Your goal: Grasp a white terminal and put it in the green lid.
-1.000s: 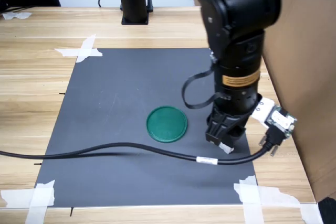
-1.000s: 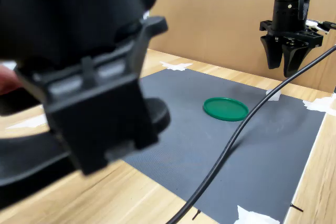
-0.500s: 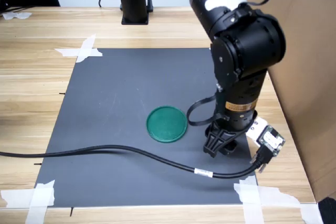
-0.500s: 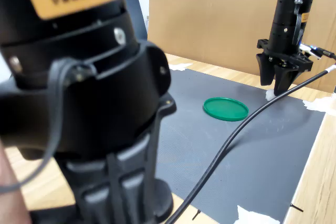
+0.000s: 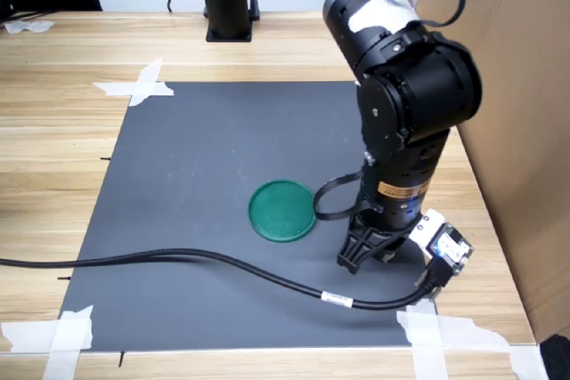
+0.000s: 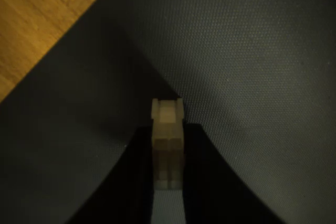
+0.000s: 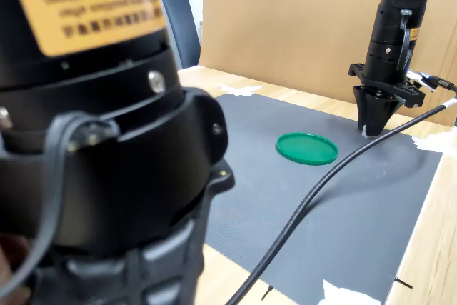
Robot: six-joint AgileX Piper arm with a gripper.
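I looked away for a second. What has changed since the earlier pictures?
The gripper has come down from above the grey mat to its surface, and its fingers have closed around the white terminal, as the wrist view shows. The black cable trailed along slightly. The green lid has not moved and is still empty.

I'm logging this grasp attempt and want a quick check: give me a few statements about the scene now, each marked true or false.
1. The white terminal sits between the gripper's fingers in the wrist view. True.
2. The green lid already holds a terminal. False: it is empty.
3. The gripper is down at the dark mat. True.
4. The lid lies on bare wood. False: it lies on the mat.
5. The black cable crosses the lid. False: it passes beside it.
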